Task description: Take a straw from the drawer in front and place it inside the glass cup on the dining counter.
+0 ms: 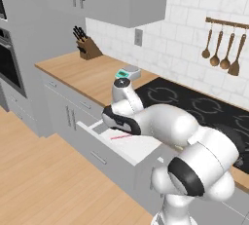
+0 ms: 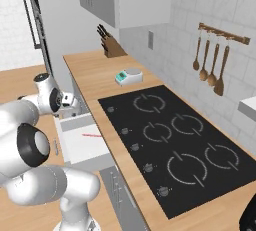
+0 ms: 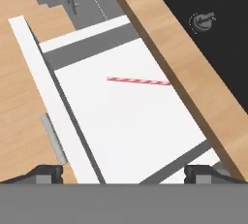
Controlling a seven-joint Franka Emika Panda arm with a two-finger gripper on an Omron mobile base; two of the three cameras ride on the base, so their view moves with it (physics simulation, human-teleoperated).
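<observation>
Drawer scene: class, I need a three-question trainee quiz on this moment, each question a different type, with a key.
1. True or false: the straw lies inside the open drawer.
2. The end effector is: A) open B) shut on the straw.
3. What black appliance is set into the worktop beside the drawer?

Key: 1 true; 2 A; 3 the cooktop.

Glossy white rounded arm (image 1: 170, 121); dark joint bands; small dark fingers (image 3: 48, 173).

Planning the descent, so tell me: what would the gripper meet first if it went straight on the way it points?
Probably the drawer's bare white floor: the open gripper looks down into it, with the straw lying ahead of that line.
</observation>
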